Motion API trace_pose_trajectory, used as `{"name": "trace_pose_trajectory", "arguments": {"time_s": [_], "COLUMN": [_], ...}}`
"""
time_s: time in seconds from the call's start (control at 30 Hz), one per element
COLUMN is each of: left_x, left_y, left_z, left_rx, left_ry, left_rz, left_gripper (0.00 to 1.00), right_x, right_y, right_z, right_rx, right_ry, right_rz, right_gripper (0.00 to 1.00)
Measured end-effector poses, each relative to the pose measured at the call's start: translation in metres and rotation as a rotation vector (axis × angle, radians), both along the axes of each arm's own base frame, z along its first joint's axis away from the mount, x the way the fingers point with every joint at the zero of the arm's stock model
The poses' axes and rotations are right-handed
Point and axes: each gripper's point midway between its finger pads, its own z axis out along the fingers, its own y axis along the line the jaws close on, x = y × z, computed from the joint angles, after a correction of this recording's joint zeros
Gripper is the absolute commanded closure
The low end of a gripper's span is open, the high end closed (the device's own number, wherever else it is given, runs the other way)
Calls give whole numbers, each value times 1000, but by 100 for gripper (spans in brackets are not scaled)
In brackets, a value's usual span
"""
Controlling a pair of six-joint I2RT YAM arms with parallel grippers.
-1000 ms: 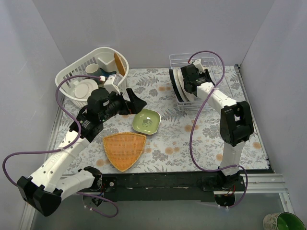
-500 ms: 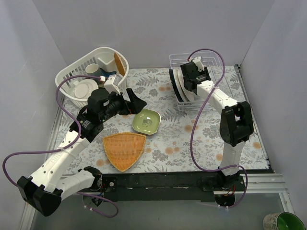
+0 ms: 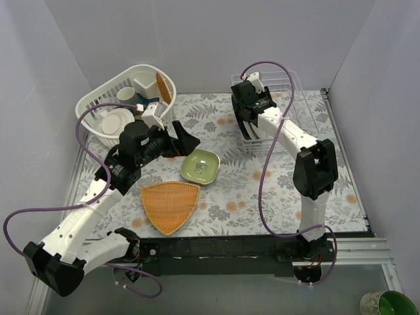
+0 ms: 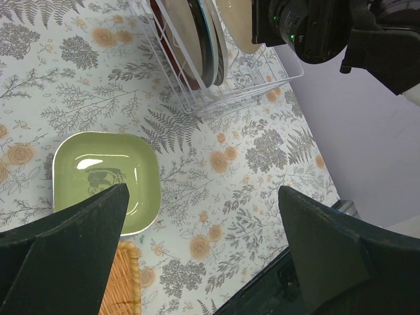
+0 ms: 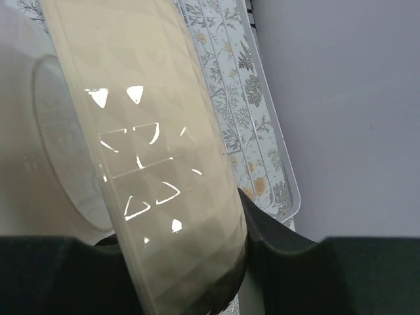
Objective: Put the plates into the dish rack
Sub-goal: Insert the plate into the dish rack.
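Note:
My right gripper (image 3: 248,106) is over the left end of the white wire dish rack (image 3: 292,85), shut on a cream faceted dish (image 5: 144,131) held on edge. The right wrist view shows its fingers (image 5: 282,246) clamping the dish's rim, with a white plate's underside (image 5: 33,138) just behind. In the left wrist view a dark red-brown plate (image 4: 159,14) and a white plate (image 4: 205,46) stand upright in the rack (image 4: 226,88). A pale green dish (image 3: 200,165) lies flat on the mat. My left gripper (image 3: 184,140) hovers open just left of the green dish (image 4: 105,180), holding nothing.
An orange woven triangular tray (image 3: 169,205) lies in front of the green dish. A white slotted oval basket (image 3: 98,105) with cups and a white plate stands at the back left. Grey walls close in the table on three sides.
My right gripper has moved back and to the left over the rack, with the cream dish still in it. The left arm and the green dish have stayed put.

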Motion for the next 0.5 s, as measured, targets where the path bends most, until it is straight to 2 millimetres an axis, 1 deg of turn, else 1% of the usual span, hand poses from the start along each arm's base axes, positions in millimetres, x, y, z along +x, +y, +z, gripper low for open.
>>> {"name": "trace_pose_trajectory", "arguments": {"time_s": [0.13, 0.27, 0.5], "left_x": [-1, -2, -3], "left_y": [1, 2, 3], "left_z": [1, 1, -1], "left_rx": [-2, 0, 13], "left_ry": [-4, -6, -5], "left_rz": [0, 0, -2], "left_gripper": [2, 2, 2], "right_x": [1, -4, -8], "right_y": [6, 3, 1], "right_z": [-10, -26, -37], "right_rx": [-9, -28, -40], "right_ry": [23, 67, 89], "right_rz": [-8, -26, -53], "right_gripper": [99, 99, 99]}}
